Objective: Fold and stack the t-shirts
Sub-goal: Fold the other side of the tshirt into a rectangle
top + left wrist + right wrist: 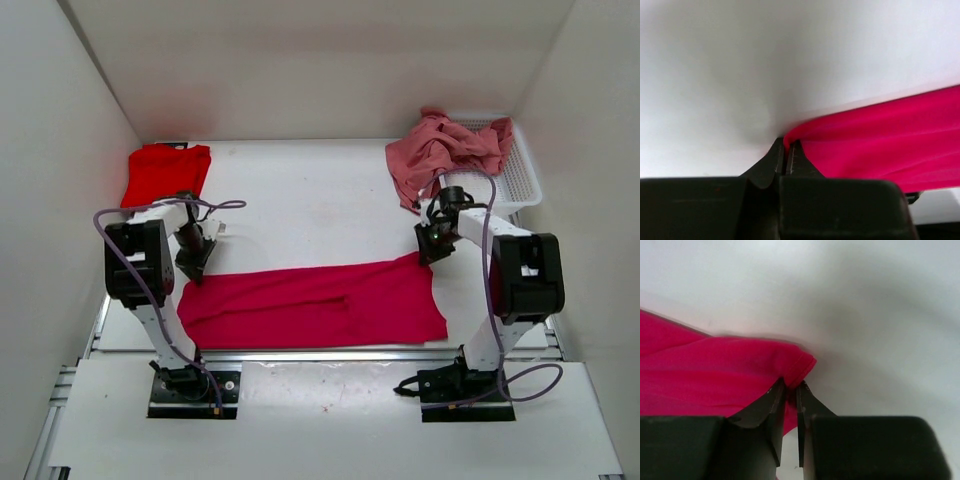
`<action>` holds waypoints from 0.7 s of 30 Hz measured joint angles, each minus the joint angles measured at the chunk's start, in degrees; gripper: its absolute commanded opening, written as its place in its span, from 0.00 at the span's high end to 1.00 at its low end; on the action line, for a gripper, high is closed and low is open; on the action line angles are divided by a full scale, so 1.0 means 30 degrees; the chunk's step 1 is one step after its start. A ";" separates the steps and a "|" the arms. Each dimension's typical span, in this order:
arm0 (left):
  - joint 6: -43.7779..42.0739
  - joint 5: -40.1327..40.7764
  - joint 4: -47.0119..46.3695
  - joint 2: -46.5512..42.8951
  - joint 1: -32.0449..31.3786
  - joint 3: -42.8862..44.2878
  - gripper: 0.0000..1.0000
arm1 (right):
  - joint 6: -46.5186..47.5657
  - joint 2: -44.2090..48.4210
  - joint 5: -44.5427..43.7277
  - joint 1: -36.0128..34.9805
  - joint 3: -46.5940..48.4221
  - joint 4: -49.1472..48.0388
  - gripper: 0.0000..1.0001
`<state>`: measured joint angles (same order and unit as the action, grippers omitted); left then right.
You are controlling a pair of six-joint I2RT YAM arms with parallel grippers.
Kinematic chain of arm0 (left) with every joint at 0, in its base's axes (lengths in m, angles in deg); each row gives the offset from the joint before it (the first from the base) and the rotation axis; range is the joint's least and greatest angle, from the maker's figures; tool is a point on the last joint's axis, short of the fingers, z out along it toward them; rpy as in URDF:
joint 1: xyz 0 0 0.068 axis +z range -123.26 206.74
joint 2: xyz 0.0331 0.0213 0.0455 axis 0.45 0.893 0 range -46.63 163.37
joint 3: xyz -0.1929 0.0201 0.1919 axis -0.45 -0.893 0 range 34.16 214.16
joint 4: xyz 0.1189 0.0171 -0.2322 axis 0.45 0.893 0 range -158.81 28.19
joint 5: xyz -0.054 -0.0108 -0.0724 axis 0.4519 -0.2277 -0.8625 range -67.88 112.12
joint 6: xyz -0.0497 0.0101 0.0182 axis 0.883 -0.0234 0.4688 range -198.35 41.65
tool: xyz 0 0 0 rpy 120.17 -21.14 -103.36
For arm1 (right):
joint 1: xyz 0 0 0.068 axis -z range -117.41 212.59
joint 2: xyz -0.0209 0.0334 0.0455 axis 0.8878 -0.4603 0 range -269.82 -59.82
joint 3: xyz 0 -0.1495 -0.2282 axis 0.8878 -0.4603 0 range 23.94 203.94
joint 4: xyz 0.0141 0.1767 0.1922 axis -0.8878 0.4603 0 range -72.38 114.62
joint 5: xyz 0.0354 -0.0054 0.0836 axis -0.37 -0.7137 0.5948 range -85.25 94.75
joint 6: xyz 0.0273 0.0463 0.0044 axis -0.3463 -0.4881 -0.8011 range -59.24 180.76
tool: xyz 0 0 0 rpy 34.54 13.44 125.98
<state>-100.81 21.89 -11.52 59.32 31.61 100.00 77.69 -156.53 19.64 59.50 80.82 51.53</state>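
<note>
The crimson-magenta t-shirt (320,305) lies folded lengthwise as a wide band across the near part of the table. My left gripper (193,270) is shut on its far left corner, seen as a pinched fold in the left wrist view (875,135). My right gripper (428,255) is shut on its far right corner, with the hem between the jaws in the right wrist view (740,375). The bright red t-shirt (165,173) lies folded at the far left. The dusty salmon pink t-shirt (445,148) is crumpled at the far right, partly over the basket.
A white mesh basket (515,175) stands at the far right corner under the pink shirt. White walls (60,150) enclose the table on three sides. The table's front edge (330,353) runs just below the crimson shirt.
</note>
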 measured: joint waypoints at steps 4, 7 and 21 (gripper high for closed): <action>0.0415 -0.0204 0.0044 0.1661 0.0015 0.2812 1.00 | -0.0838 -0.1756 -0.0597 0.0663 0.2761 -0.0095 1.00; 0.0670 -0.0532 -0.0415 0.2943 -0.0109 0.5574 0.73 | -0.1093 -0.2943 -0.1129 0.1020 0.5209 -0.0372 0.93; -0.0299 0.0372 -0.1253 0.0568 0.0743 0.6579 0.16 | -0.1137 -0.1923 -0.3169 -0.0219 0.5537 -0.0277 0.36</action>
<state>-101.71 23.00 -15.27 61.03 33.84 119.74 74.28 -162.30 10.13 58.84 97.43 50.70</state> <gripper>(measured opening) 0.916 0.650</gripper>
